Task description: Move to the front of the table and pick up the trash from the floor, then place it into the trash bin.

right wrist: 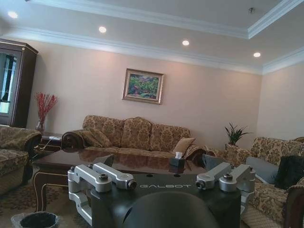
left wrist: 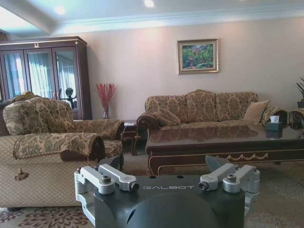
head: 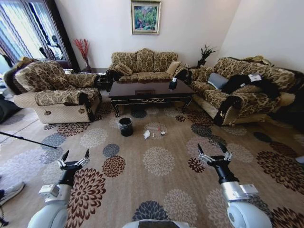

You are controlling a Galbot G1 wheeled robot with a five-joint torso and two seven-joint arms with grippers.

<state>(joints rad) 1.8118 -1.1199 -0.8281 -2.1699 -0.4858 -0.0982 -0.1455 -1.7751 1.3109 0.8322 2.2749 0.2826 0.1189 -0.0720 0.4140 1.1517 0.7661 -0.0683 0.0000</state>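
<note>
Both grippers hang with fingers spread apart, the left gripper (head: 74,157) and right gripper (head: 214,153) holding nothing. Well ahead between them lie the trash (head: 147,134), crumpled white paper, and the round black trash bin (head: 126,127), before the glossy dark table (head: 150,90).

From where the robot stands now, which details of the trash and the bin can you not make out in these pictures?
- Trash, head view: too small to tell the pieces apart; a white scrap and small bits lie on the carpet before the table.
- Trash bin, head view: its inside is dark, contents unclear.
- Trash bin, right wrist view: cut off by the picture's edge.
- Left wrist view: the left gripper's body hides the floor before the table.
</note>
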